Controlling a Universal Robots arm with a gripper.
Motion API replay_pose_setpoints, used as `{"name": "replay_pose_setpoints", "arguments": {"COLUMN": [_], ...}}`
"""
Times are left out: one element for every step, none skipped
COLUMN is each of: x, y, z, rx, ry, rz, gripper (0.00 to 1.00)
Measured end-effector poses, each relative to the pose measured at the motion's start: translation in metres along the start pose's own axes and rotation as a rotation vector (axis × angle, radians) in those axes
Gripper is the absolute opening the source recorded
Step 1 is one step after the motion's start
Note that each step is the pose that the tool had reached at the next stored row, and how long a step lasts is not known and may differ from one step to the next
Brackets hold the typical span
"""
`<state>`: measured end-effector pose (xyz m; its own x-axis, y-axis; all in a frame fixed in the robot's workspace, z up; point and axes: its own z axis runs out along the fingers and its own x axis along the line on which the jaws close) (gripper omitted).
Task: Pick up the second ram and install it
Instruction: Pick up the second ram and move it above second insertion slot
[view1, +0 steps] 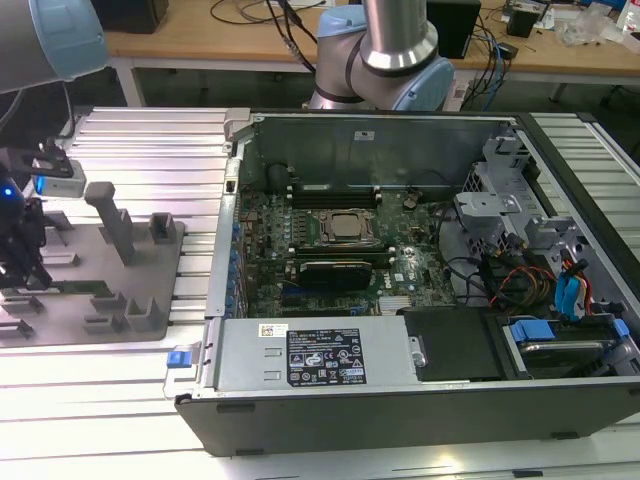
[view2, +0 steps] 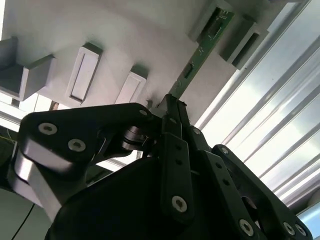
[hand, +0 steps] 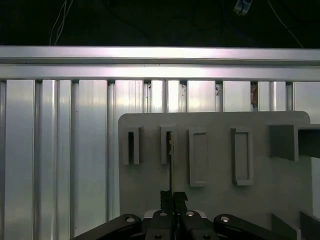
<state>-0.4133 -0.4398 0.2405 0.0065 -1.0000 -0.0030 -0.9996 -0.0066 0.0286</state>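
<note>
The second ram (view2: 200, 50) is a thin green stick held just above the slots of the grey fixture plate (view1: 145, 262) at the exterior view's left. My gripper (view1: 36, 280) stands over that plate, at the near end of the green strip (view1: 88, 287). In both wrist views the black fingers are drawn together on the stick's near end: the gripper (view2: 170, 106) is shut on it, and the far end is raised clear of the grey slotted block. The first wrist view shows the stick edge-on (hand: 170, 165), running from the gripper (hand: 173, 196) out over a fixture slot.
An open computer case (view1: 300, 130) fills the middle and the exterior view's right, with the motherboard (view1: 400, 270), a processor socket (view1: 345, 228) and a black card (view1: 335, 272) inside. Upright grey pegs (view1: 112, 215) stand on the fixture. Ribbed aluminium rails (hand: 60, 150) surround it.
</note>
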Motion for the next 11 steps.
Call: {"name": "replay_pose_setpoints", "arguments": {"x": [0.0000,0.0000,-0.0001,-0.0001,-0.0001,-0.0001,-0.0001,-0.0001,-0.0002,-0.0002,-0.0004], "y": [0.0001,0.0002,0.0003,0.0004,0.0005,0.0006,0.0007,0.0008,0.0009,0.0010,0.0010], "z": [-0.0037,-0.0063,-0.0086,-0.0140,-0.0175,-0.0198,-0.0245,-0.0292,-0.0325,-0.0353,-0.0382], "rx": [-0.0001,0.0000,0.0000,0.0000,-0.0001,0.0001,0.0000,0.0000,0.0001,0.0000,0.0001], "ry": [0.0000,0.0000,0.0000,0.0000,0.0000,-0.0001,0.0000,-0.0001,0.0000,0.0000,0.0000], "rz": [0.000,0.000,0.000,0.000,0.000,0.000,0.000,0.000,0.000,0.000,0.000], "gripper": [0.09,0.09,0.09,0.09,0.09,0.09,0.09,0.09,0.09,0.09,0.09]}}
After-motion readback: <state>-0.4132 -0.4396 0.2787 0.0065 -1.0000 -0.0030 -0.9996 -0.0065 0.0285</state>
